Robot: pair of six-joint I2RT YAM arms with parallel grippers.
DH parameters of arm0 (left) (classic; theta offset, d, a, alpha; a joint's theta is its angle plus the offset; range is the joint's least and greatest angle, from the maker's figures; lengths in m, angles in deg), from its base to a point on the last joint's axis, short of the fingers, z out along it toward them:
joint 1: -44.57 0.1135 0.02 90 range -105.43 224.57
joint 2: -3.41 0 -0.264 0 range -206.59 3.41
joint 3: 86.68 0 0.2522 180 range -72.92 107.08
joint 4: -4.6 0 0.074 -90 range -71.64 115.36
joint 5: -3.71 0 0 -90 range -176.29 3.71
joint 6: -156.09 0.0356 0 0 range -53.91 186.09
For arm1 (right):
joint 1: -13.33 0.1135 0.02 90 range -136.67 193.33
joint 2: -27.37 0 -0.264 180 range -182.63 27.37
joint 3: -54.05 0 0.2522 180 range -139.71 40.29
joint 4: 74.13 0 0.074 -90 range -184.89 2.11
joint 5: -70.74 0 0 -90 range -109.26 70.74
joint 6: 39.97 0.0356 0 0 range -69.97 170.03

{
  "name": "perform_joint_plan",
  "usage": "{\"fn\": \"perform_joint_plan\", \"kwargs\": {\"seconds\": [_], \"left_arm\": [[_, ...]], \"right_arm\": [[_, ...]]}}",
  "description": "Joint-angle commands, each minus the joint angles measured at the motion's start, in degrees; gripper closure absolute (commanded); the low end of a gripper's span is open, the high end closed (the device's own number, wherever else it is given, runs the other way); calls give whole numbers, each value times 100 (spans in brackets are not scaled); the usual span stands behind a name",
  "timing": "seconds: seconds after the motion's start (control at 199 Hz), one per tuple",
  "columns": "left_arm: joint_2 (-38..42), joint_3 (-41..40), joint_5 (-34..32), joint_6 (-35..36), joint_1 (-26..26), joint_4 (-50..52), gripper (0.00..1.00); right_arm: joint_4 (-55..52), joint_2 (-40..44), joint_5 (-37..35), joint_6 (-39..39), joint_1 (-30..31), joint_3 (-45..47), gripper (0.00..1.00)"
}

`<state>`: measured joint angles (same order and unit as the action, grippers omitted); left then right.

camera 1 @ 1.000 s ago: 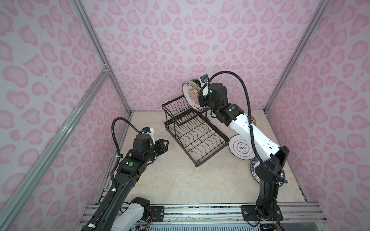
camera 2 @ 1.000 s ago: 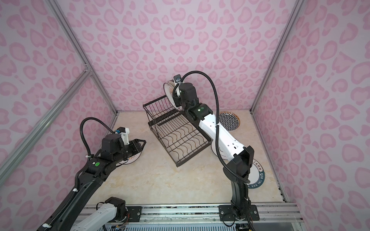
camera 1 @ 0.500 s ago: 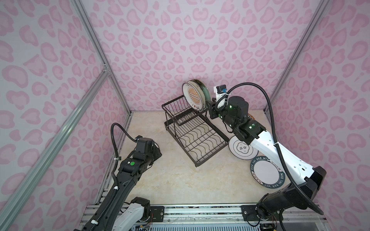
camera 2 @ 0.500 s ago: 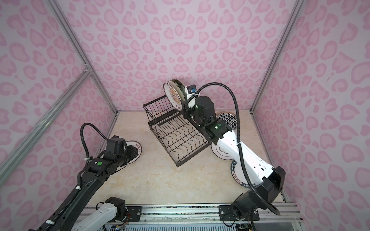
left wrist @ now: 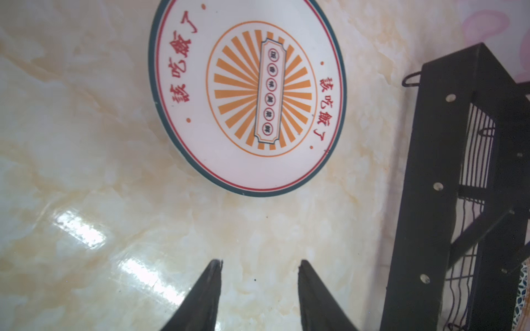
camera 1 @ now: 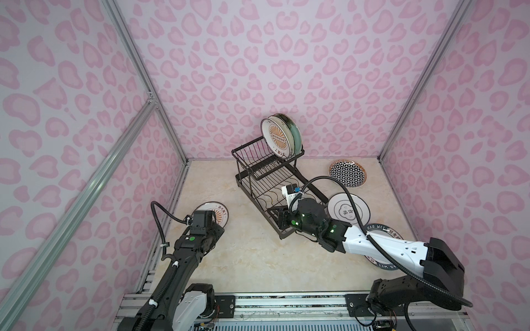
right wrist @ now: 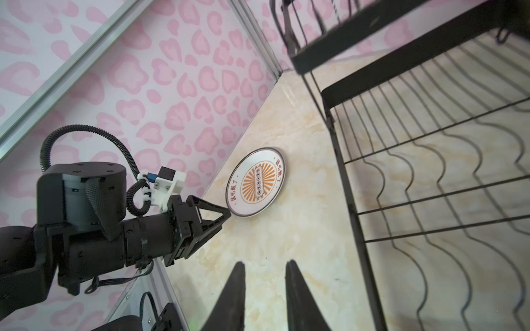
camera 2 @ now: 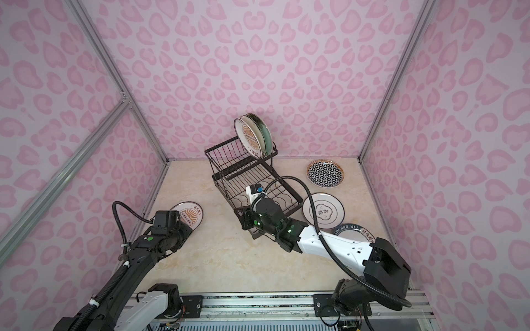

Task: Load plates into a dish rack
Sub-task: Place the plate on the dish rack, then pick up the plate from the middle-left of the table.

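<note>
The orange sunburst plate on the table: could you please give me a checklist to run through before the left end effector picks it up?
1. Left end effector open and empty: ok.
2. Orange sunburst plate lying flat, nothing on it: ok.
3. Plate straight ahead of that end effector: ok.
4. Right end effector away from that plate: ok.
5. Dish rack upper basket has free slots: ok.
6. Room under the plate's rim to grip it: cannot tell.
</note>
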<state>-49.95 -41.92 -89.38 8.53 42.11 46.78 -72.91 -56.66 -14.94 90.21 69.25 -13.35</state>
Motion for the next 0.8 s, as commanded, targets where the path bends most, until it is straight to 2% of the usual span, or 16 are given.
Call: {"fn": "perform_joint_plan", "kwargs": {"seconds": [0.0,0.206,0.507,0.707,0.793], "left_arm": [[113,-217,239,-244,311,-302,53],[434,-485,492,-196,880,-221,53],[345,-645,845,-46,1563,-392,53],[-171,-789,1199,-121,1891,-930,54],[-375,-801,1145,-124,1938,-1135,54]], "right_arm": [[1065,-589,21,955,87,60,77],[1410,-1717,29,1412,390,-458,78],[1551,-3213,684,2176,358,-1632,75],[1534,-3502,930,2274,333,-1919,74],[1560,-3434,947,2237,332,-1823,74]]}}
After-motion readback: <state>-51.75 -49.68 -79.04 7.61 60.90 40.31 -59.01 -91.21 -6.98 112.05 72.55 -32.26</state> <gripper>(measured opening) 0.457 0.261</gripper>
